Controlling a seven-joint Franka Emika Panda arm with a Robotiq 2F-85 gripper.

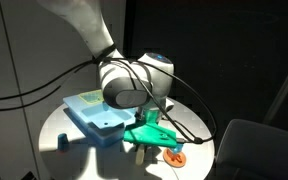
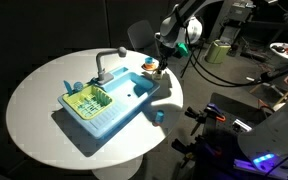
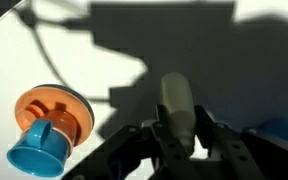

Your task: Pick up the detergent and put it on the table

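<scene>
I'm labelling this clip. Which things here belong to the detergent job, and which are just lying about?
Job: detergent, gripper, table.
Lying about: toy sink, green rack, orange-and-blue toy, cup.

A round white table (image 2: 39,110) carried everything. A light-blue toy sink (image 2: 112,118) lay flat on its middle, set aslant from near left to far right, with bare white top all round it. A small blue cup (image 2: 158,115) stood on the table just right of the toy sink, apart from it. An orange-and-blue round thing (image 3: 49,125) rested on the top at the far right, near the rim and beyond the toy sink's far corner. The detergent (image 3: 177,100) showed over the white top; whether it touched the table could not be told.
</scene>
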